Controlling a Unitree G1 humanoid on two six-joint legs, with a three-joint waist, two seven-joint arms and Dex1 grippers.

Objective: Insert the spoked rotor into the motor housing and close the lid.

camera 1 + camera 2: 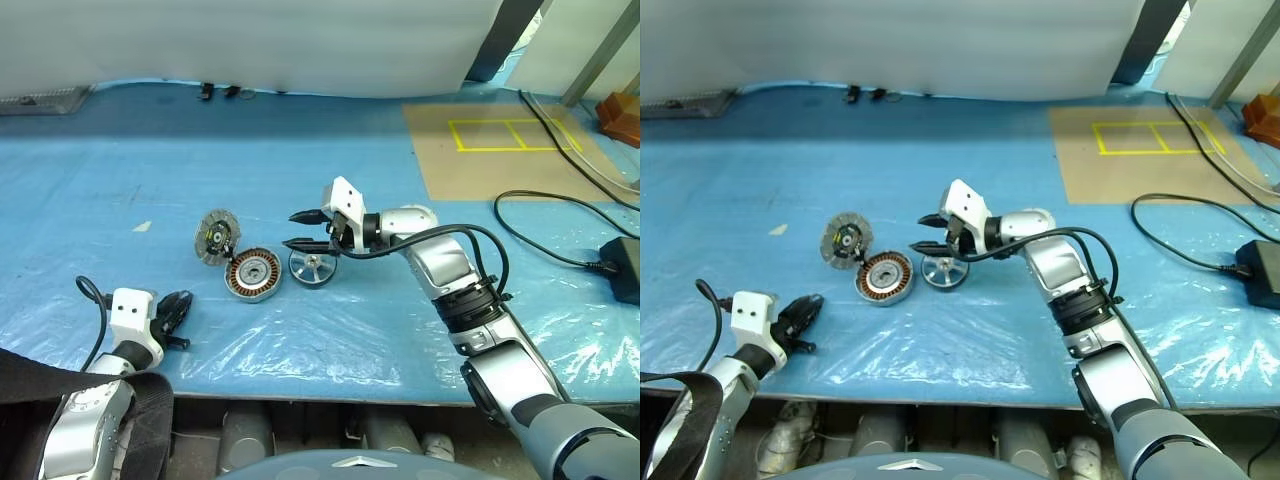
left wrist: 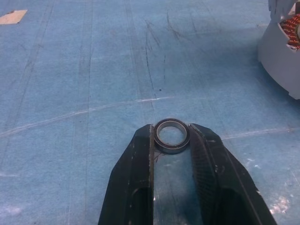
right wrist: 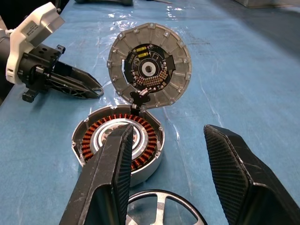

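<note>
My right gripper hovers with its 2 fingers spread, empty, just above the spoked rotor beside the motor housing; the lid leans propped behind. My left gripper pinches a small ring. A skewed grasp could knock the rotor against the housing.

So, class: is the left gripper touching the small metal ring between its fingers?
Touching. The left wrist view shows the left gripper with both fingertips pressed against the sides of the small metal ring.
</note>
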